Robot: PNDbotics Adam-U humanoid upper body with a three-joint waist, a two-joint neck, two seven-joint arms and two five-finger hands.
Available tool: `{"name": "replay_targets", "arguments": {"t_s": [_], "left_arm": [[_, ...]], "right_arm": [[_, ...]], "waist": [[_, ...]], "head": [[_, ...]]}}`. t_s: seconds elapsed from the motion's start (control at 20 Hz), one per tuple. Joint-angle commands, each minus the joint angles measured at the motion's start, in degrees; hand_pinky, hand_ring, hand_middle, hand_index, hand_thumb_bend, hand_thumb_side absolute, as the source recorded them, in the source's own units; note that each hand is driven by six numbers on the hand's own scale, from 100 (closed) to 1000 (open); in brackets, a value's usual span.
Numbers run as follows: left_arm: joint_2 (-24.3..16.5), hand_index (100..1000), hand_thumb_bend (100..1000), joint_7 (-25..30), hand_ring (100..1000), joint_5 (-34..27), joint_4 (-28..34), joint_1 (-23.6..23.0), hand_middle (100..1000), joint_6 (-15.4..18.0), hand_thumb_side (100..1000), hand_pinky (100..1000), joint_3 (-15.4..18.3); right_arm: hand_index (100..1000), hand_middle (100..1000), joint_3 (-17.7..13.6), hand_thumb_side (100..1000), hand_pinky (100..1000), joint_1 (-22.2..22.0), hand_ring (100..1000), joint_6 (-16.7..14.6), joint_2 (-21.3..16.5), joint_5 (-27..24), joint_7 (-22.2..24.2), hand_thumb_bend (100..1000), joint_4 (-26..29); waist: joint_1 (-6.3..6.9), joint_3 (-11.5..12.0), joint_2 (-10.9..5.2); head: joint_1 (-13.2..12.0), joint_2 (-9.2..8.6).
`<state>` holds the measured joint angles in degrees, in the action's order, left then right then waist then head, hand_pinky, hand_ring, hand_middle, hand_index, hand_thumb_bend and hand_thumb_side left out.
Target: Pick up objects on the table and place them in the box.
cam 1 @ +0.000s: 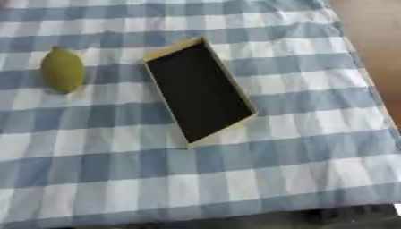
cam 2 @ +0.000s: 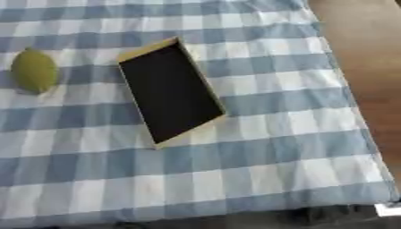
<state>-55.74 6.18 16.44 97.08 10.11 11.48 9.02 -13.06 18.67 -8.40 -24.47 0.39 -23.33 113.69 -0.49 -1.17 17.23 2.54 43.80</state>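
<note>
Two things lie on the table, which wears a blue-and-white checked cloth (cam 1: 258, 179). One is a shallow rectangular box (cam 1: 241, 91), its rim a pale tan and its inside black; nothing shows in it. It sits near the middle of the cloth, turned askew so that its long side runs from about eleven o'clock to five o'clock. The other is a yellow-green fruit (cam 1: 62, 70), oval with a small pointed tip at its far end, much like a lemon. It rests on the cloth at about nine o'clock from the box, near it but clearly apart, and casts a soft shadow toward its near side. At three o'clock the cloth ends and a brown floor (cam 2: 368, 67) shows. Neither of the robot's hands appears in either view, so I cannot tell whether they are open or holding anything.
</note>
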Motion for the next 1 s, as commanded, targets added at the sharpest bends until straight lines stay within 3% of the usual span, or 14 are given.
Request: {"name": "replay_targets", "arguments": {"t_s": [0.05, 0.45, 1.0], "left_arm": [[-4.4, 924, 552, 4.2, 755, 0.4, 0.2, 1.4, 833, 0.3, 100, 827, -1.2], [-6.8, 937, 596, 9.4, 796, 0.8, -0.7, 7.0, 855, 2.0, 100, 852, -5.7], [-1.6, 912, 631, 20.0, 809, 1.8, -10.9, 21.4, 849, 5.2, 100, 863, -12.5]], "right_arm": [[667, 615, -0.2, 599, 783, 0.8, 648, 0.0, -1.9, 0.0, 0.1, 100, 0.9], [666, 615, 0.2, 600, 783, 0.8, 648, 0.1, -1.9, -0.2, 0.6, 100, 0.9], [665, 614, 0.6, 601, 783, 0.8, 648, 0.3, -1.6, -0.6, 1.2, 100, 0.9]], "waist": [[0.24, -0.1, -1.25], [0.42, -0.4, -1.42], [0.44, -0.8, -1.66]], "head": [[-0.5, 0.03], [-1.0, 0.29], [-1.3, 0.32]]}}
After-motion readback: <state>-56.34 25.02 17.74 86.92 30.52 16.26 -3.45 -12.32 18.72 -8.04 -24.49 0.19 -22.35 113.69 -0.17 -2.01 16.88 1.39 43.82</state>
